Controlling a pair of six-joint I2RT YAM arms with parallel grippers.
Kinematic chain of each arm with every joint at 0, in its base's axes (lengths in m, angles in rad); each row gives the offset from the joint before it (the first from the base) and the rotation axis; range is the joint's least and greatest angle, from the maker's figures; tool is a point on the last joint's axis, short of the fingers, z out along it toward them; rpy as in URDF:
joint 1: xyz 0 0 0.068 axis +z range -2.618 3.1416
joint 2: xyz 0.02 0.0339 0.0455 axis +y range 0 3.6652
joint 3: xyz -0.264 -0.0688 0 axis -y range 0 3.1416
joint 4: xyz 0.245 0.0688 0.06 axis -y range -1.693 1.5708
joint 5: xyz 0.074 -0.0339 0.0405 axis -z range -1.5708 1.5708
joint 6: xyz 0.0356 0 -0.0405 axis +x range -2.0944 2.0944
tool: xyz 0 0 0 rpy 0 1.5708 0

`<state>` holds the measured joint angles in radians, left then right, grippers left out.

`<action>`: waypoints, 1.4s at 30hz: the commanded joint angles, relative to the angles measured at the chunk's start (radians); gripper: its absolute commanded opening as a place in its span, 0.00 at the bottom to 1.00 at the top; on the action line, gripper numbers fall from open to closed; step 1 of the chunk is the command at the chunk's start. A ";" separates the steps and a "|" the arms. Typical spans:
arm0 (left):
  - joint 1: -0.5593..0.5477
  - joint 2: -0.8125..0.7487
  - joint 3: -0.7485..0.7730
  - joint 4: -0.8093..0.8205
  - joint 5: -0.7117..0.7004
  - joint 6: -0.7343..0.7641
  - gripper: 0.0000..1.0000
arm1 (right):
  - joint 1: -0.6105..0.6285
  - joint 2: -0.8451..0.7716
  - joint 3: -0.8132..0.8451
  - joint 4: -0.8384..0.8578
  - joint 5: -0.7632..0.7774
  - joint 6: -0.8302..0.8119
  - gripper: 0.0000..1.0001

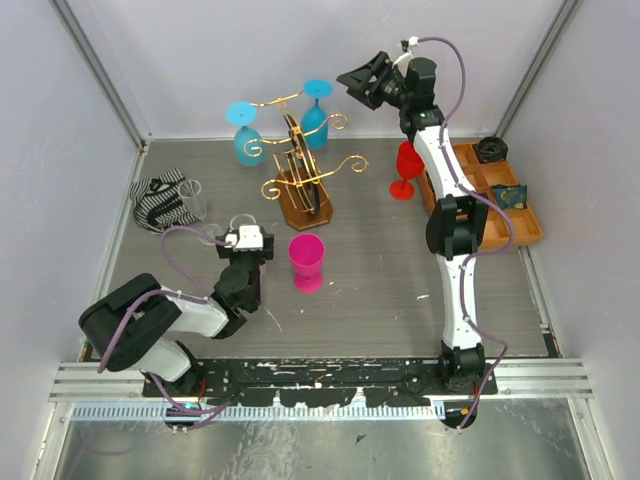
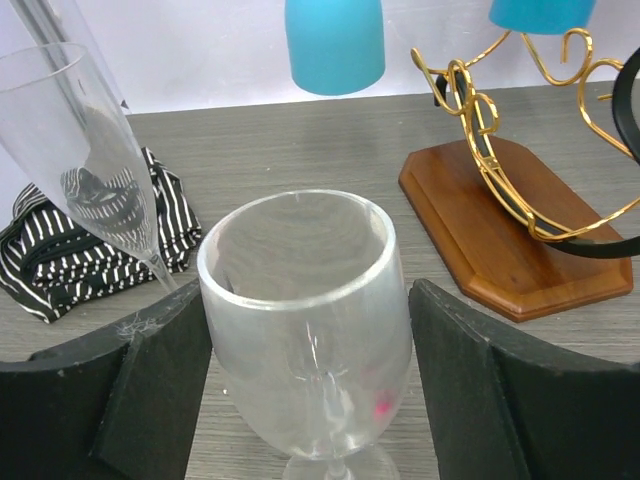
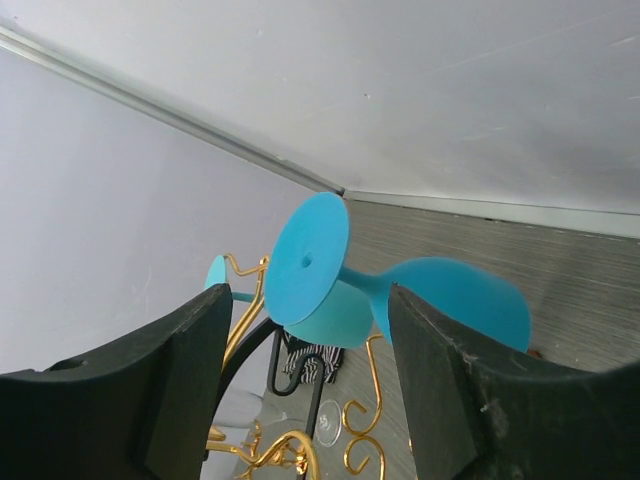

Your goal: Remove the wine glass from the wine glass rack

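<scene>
The wine glass rack (image 1: 300,165) is gold wire on a brown wooden base (image 1: 305,207); it also shows in the left wrist view (image 2: 500,150). Two blue wine glasses hang upside down from it, one at the left (image 1: 245,130) and one at the right (image 1: 316,112). My right gripper (image 1: 352,85) is open, high beside the right blue glass. In the right wrist view that glass's foot (image 3: 308,255) and stem lie between my open fingers, untouched. My left gripper (image 1: 243,224) is open above the table, its fingers (image 2: 165,370) close on either side of a clear wine glass (image 2: 305,300) standing upright.
A pink cup (image 1: 307,260) stands in front of the rack and a red glass (image 1: 405,168) to its right. An orange compartmented tray (image 1: 520,228) is at the right. A striped cloth (image 1: 158,200) and a clear flute (image 1: 192,198) lie left; both show in the left wrist view (image 2: 60,240).
</scene>
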<state>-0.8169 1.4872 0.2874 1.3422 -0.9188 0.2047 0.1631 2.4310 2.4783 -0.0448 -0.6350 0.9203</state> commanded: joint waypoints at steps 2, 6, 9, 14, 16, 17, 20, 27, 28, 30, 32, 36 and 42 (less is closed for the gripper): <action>-0.048 -0.018 -0.013 0.090 -0.074 0.006 0.86 | 0.013 0.011 0.052 0.075 -0.029 0.031 0.68; -0.057 -0.018 -0.014 0.091 -0.094 0.007 0.94 | 0.020 0.048 0.067 0.090 -0.035 0.044 0.67; -0.060 -0.030 -0.019 0.089 -0.100 0.009 0.97 | 0.029 0.066 0.080 0.105 -0.041 0.062 0.65; -0.062 -0.060 -0.034 0.089 -0.108 0.016 1.00 | 0.045 0.085 0.083 0.143 -0.043 0.086 0.62; -0.064 -0.072 -0.037 0.089 -0.109 0.019 1.00 | 0.048 0.089 0.083 0.151 -0.042 0.090 0.59; -0.065 -0.076 -0.040 0.088 -0.109 0.019 1.00 | 0.051 0.089 0.081 0.157 -0.041 0.094 0.58; -0.070 -0.085 -0.042 0.087 -0.108 0.018 1.00 | 0.051 0.089 0.078 0.173 -0.039 0.103 0.51; -0.099 -0.088 -0.036 0.087 -0.123 0.020 1.00 | 0.050 0.077 0.066 0.202 -0.040 0.125 0.26; -0.102 -0.089 -0.036 0.087 -0.125 0.024 1.00 | 0.050 0.074 0.061 0.201 -0.040 0.125 0.20; -0.109 -0.092 -0.036 0.087 -0.128 0.030 1.00 | 0.049 0.066 0.045 0.207 -0.040 0.128 0.11; -0.112 -0.097 -0.036 0.087 -0.130 0.037 1.00 | 0.046 0.060 0.031 0.220 -0.041 0.138 0.02; -0.124 -0.118 -0.034 0.078 -0.130 0.040 1.00 | 0.043 0.064 0.030 0.253 -0.045 0.167 0.00; -0.135 -0.156 -0.027 0.046 -0.130 0.040 0.99 | 0.041 0.055 0.027 0.283 -0.037 0.192 0.00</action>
<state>-0.9428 1.3647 0.2577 1.3624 -1.0203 0.2466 0.2043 2.5404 2.4924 0.1440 -0.6643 1.0866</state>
